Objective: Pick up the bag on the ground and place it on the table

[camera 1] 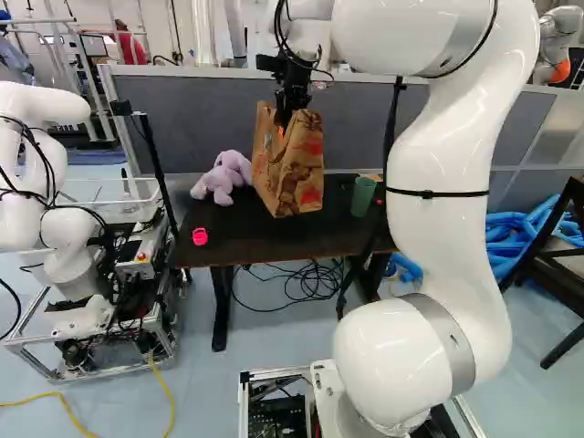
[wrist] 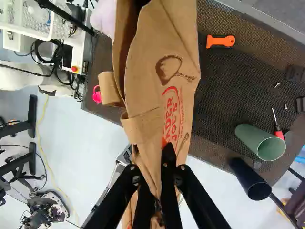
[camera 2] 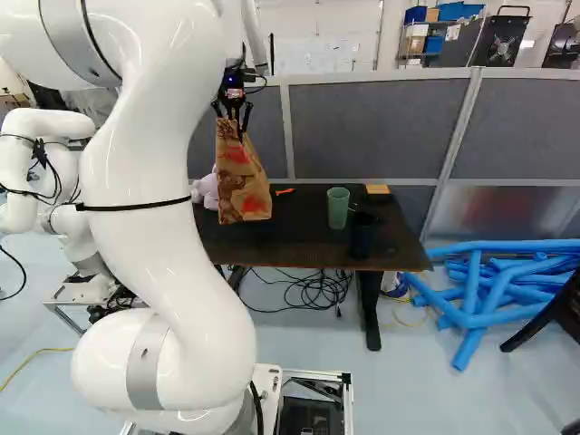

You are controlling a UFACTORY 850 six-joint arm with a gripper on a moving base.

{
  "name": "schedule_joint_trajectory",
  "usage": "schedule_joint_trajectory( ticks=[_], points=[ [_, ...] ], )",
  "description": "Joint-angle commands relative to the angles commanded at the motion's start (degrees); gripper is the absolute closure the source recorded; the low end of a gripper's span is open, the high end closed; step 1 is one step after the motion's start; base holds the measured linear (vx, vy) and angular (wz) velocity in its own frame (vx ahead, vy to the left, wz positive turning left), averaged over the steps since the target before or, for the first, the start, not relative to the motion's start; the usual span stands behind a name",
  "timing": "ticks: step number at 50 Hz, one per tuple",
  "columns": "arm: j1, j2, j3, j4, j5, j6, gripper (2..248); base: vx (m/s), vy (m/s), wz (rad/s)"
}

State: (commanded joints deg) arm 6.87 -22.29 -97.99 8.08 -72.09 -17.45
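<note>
My gripper (camera 1: 289,109) is up over the dark table (camera 1: 237,237), fingers pointing down; it shows too in the wrist view (wrist: 159,167), shut on the upper edge of the brown paper bag (wrist: 159,86). The bag (camera 1: 294,173) hangs upright below it, slightly tilted, in front of a purple plush toy (camera 1: 224,175). In the right base view the bag (camera 2: 241,181) is over the table's left part. Whether its bottom touches the tabletop I cannot tell.
On the table are a green cup (camera 2: 338,207), a dark cup (camera 2: 362,234), an orange tool (wrist: 220,41), a screwdriver (wrist: 278,126) and a pink object (camera 1: 200,236). Grey partitions (camera 2: 372,127) stand behind. Another robot (camera 1: 55,201) is at the left; blue tubes (camera 2: 480,290) lie right.
</note>
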Motion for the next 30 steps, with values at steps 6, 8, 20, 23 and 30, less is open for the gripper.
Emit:
schedule_joint_trajectory(
  ticks=[6,8,20,23,30],
  points=[
    [0.0,-0.73,0.19,0.0,0.53,0.0,229,0.0,0.0,0.0],
    [-0.02,-0.98,0.26,0.0,0.73,0.0,229,0.0,0.0,0.0],
    [-0.36,-2.43,0.67,0.0,2.84,0.0,229,0.0,0.0,0.0],
    [-0.39,-2.81,0.73,0.0,3.57,0.0,229,0.0,0.0,0.0],
    [-0.41,-3.71,0.86,0.0,5.3,0.0,229,0.0,0.0,0.0]
  ],
)
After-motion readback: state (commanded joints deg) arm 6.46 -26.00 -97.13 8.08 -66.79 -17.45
